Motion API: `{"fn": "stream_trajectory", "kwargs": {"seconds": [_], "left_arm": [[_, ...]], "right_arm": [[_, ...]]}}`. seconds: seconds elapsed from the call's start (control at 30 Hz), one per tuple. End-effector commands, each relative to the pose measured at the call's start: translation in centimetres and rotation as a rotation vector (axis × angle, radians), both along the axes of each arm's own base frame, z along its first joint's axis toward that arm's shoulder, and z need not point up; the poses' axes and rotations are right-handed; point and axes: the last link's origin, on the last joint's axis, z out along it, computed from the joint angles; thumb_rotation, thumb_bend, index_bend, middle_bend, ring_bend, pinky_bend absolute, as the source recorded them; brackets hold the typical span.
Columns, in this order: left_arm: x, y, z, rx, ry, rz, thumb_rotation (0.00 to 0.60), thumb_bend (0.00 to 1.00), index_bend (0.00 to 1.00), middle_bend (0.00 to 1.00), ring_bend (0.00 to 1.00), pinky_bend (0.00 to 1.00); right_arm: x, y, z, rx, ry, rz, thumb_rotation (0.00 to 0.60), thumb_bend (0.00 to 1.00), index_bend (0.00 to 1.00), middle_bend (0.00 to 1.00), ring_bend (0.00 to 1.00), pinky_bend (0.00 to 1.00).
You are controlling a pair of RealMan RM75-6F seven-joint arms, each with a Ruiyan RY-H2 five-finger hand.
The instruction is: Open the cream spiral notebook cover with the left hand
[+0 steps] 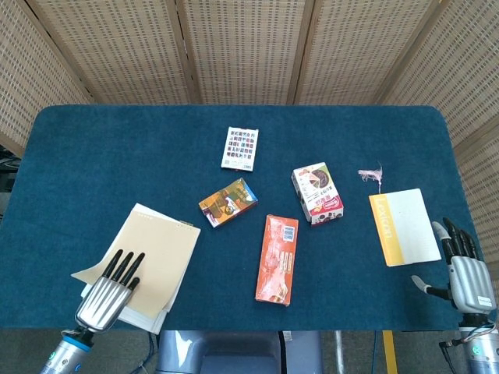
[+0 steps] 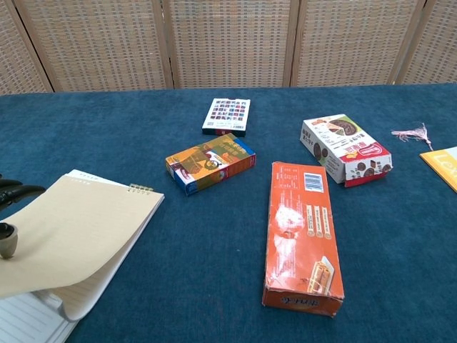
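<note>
Now, left hand (image 1: 104,298): at lower left of the head view, fingers lying straight along the lifted cream cover; in the chest view only dark fingertips (image 2: 16,191) and a bent index fingertip showing at the left edge, with the cover pinched between the index finger and the hidden thumb.
Cream spiral notebook (image 1: 148,263): lower left of the table, spiral wire at its far edge; cover raised and bowed above the lined pages (image 2: 28,319), seen clearly in the chest view.
Right hand (image 1: 466,274): lower right corner of the head view, held above the table's near right corner, fingers spread apart and holding nothing.
Yellow-spined booklet (image 1: 404,227): right side of the head view, just left of the right hand, not touching it.
Pink tassel (image 1: 371,174): just beyond the booklet's far end.
Orange box (image 1: 277,259): flat near the middle of the table, long side running front to back.
Small colourful carton (image 1: 228,202): between the notebook and the orange box, turned at a slant.
Red-and-white snack box (image 1: 316,193): right of centre, near the orange box's far end.
Patterned card pack (image 1: 239,148): furthest back, upper centre.
Table (image 1: 117,156): covered in dark blue cloth.
Backdrop: woven screen panels (image 1: 242,47) across the top of both views.
</note>
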Motion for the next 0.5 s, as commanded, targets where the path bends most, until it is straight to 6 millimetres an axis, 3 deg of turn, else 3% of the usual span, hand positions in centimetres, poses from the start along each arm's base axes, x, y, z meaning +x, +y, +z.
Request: {"fn": "stream_trajectory", "kwargs": {"seconds": [0.03, 0.5], "left_arm": [[-0.1, -0.9, 0.2, -0.014, 0.003, -0.003, 0.600, 0.71, 0.80, 0.00, 0.00, 0.00], [-0.4, -4.2, 1.4, -0.057, 0.004, -0.014, 0.600, 0.72, 0.80, 0.00, 0.00, 0.00]], "right_arm": [[0.0, 0.0, 0.0, 0.000, 0.000, 0.000, 0.600, 0.03, 0.00, 0.00, 0.00, 0.00], [0.1, 0.1, 0.0, 0.002, -0.002, -0.001, 0.600, 0.03, 0.00, 0.00, 0.00, 0.00]]}}
